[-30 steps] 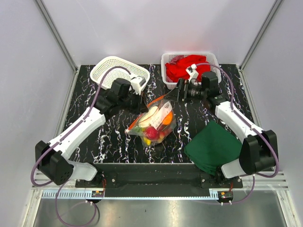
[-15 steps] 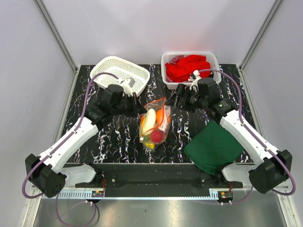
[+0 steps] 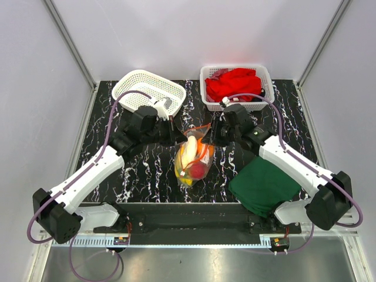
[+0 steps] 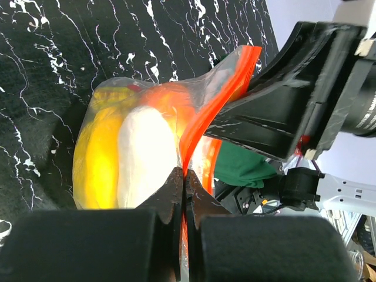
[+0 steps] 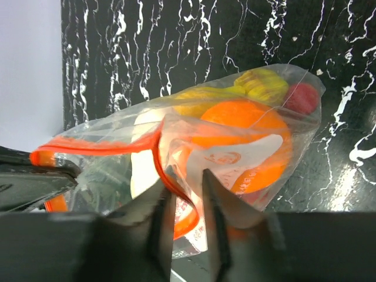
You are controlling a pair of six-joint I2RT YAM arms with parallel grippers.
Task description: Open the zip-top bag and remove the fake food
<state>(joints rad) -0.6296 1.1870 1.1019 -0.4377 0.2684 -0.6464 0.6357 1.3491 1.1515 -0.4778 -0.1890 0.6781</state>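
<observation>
Seeing zip-top bag [image 3: 194, 154] at the middle of the desk [image 3: 141, 173] between the 2 arms, fake food [image 4: 147, 153] (yellow, white, orange, red pieces) inside. Clenched on the bag's orange-red zip strip [image 4: 220, 100] with left end effector [image 4: 183, 176]. Can't call right end effector [image 5: 185, 176] grasping or released: straddling the same strip from the opposite side, narrow gap between its fingers [image 5: 155, 229].

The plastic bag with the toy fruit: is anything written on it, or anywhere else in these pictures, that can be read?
No text can be read in any view.
On the zip-top bag: a white patch with a round orange mark, too blurred and creased to read.
No other lettering shows.
</observation>
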